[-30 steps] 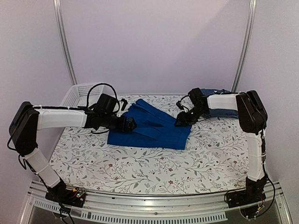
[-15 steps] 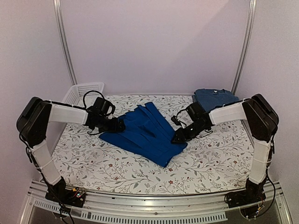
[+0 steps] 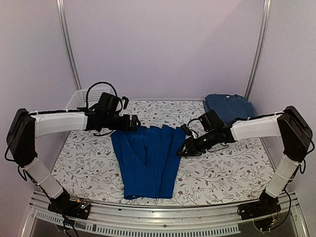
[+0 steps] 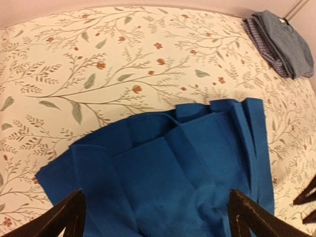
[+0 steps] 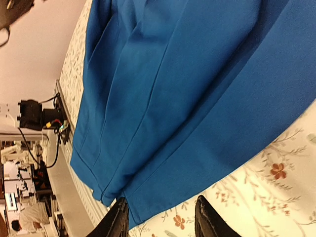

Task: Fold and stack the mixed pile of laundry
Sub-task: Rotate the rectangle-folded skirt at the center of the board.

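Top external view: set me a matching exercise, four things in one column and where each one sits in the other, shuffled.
Things:
1. royal-blue garment
2. folded stack
3. white mesh basket
4. left gripper

Places:
A. far right corner of the table
B. far left, at the table's back corner
C. spread over the middle, reaching the near edge
D. at the garment's far edge, open wide

Pairs: 1-C, 2-A, 3-B, 4-D
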{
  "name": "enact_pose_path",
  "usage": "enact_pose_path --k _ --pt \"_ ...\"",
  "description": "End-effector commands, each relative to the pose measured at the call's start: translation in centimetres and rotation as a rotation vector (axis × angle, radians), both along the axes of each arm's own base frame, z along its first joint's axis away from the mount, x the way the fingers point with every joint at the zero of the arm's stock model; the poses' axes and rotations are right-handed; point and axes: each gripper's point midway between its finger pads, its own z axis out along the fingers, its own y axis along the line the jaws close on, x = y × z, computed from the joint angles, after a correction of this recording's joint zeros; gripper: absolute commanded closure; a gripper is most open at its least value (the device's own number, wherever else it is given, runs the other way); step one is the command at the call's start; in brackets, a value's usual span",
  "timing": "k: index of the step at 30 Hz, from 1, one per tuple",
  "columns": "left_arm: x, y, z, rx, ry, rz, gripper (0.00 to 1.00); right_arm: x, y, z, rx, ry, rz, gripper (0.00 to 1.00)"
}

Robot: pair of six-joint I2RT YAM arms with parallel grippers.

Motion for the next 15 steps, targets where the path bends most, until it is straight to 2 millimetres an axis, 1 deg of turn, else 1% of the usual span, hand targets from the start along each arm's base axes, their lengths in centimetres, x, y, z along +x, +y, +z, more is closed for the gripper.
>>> enact_pose_path --k 1,3,5,6,8,11,12,15 --pt "-4.3 -4.0 1.5 -0.049 0.019 -0.066 0.00 3.7 0.8 2.1 0.020 -0.064 -0.105 0.57" --pt "-6.7 -5.8 1.6 -0.066 0.033 -0.092 0.00 5.0 1.6 1.8 0.020 -0.049 -0.126 0.57" --pt "-9.5 -8.1 1.4 -0.084 0.058 -0.139 0.00 6.3 2.2 1.6 0.025 -0.038 -0.146 0.57" --pt "-10.7 -8.8 1.0 -0.082 0.079 -0.150 0.00 6.9 2.7 2.1 0.041 -0.040 -0.152 0.57" --pt "-13.1 -9.9 -0.3 -0.057 0.133 -0.170 0.01 7.6 3.4 2.2 0.053 -0.031 -0.154 0.57" --pt "-16.5 -10.9 -2.7 -0.018 0.215 -0.178 0.00 8.3 4.2 0.9 0.039 0.001 -0.157 0.56" --pt "-18.0 -11.4 -3.6 -0.014 0.247 -0.196 0.01 8.6 4.2 -0.1 0.021 0.014 -0.162 0.56" --pt "-21.1 -12.3 -6.1 -0.013 0.337 -0.233 0.07 9.2 4.3 -2.0 -0.019 0.037 -0.181 0.54"
